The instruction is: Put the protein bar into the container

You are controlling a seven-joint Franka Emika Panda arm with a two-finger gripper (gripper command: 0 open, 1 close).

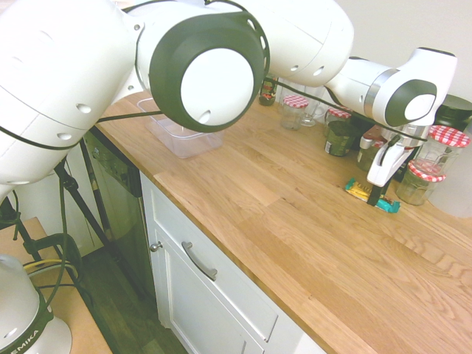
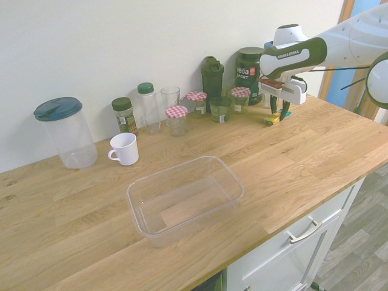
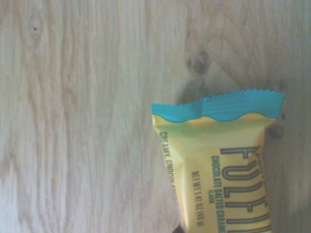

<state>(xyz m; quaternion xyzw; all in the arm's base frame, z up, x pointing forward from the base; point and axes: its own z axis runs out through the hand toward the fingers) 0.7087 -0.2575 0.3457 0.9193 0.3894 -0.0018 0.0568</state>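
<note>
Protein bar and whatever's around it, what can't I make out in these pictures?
- Protein bar: its far end, cut off by the wrist view's bottom edge.
- The bar's middle: behind the hand in the first exterior view.
- Clear container: partly behind the arm there.
- Bar's lettering: too small in the second exterior view.
</note>
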